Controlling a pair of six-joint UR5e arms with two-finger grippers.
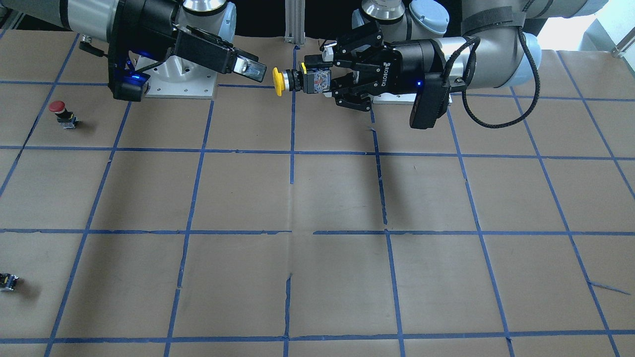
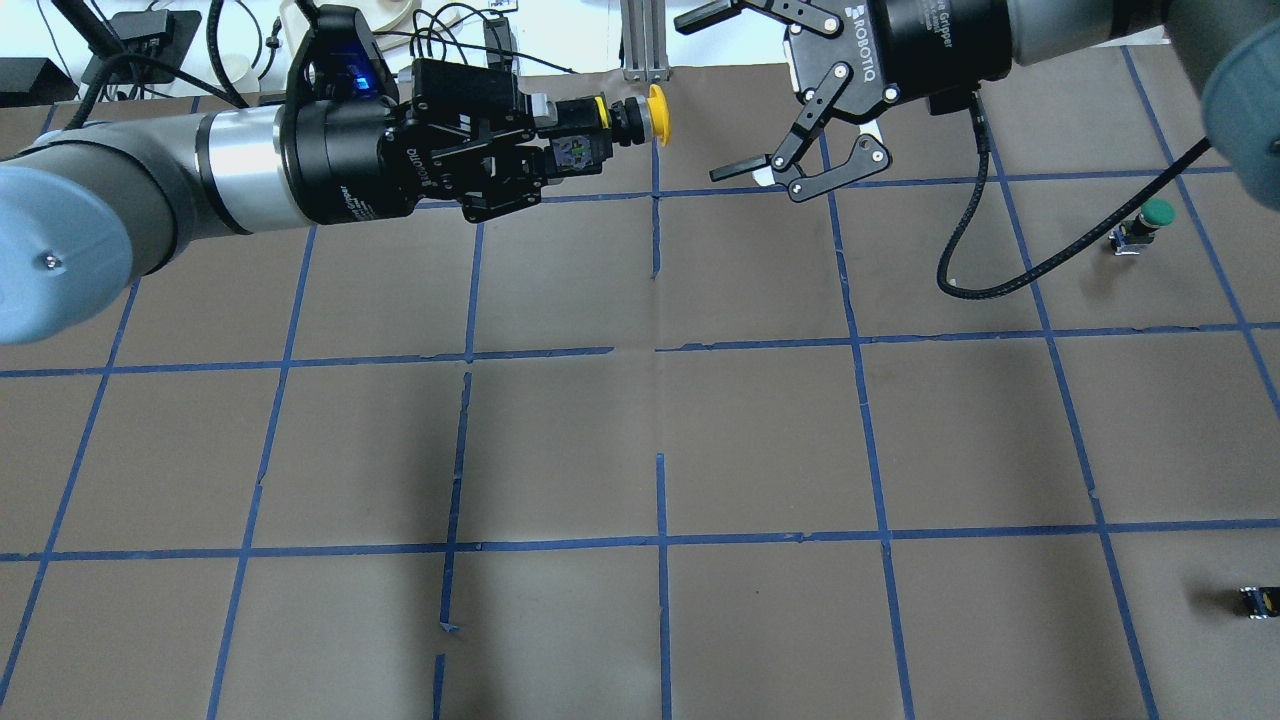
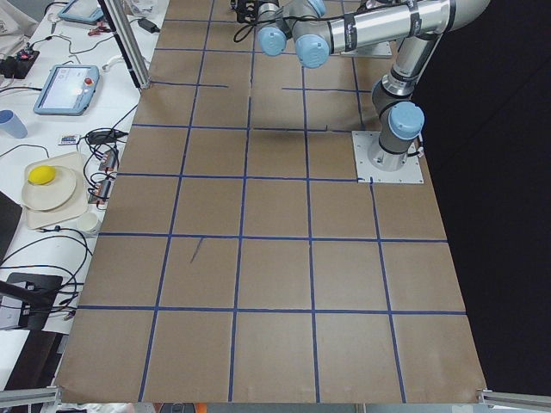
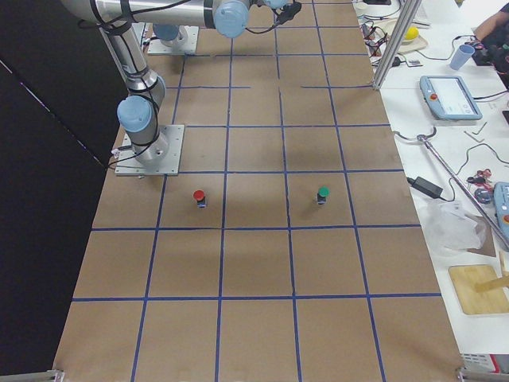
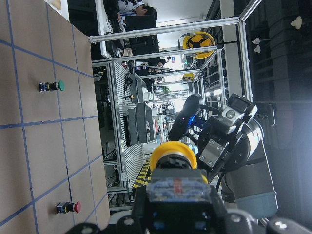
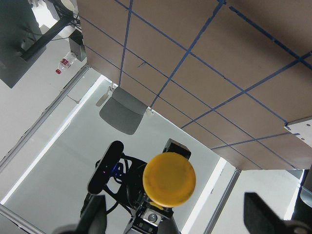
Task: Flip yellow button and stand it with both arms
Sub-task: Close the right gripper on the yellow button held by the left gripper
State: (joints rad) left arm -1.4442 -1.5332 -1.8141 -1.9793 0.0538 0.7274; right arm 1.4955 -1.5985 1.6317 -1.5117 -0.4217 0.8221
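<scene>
While left fingers (image 2: 497, 187) clamp its block body, the yellow button (image 2: 655, 112) faces wide-open right fingers (image 2: 742, 167).

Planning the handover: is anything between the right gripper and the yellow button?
Nothing visible. The button, held sideways in the left gripper, points its cap at the open right gripper. Only a clear gap separates them.

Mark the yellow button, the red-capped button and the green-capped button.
yellow button (image 1: 278, 82): exterior front-facing view, on the middle of its yellow cap.
red-capped button (image 1: 57, 105): exterior front-facing view, on its red cap.
green-capped button (image 2: 1158, 211): overhead exterior view, on its green cap.
</scene>
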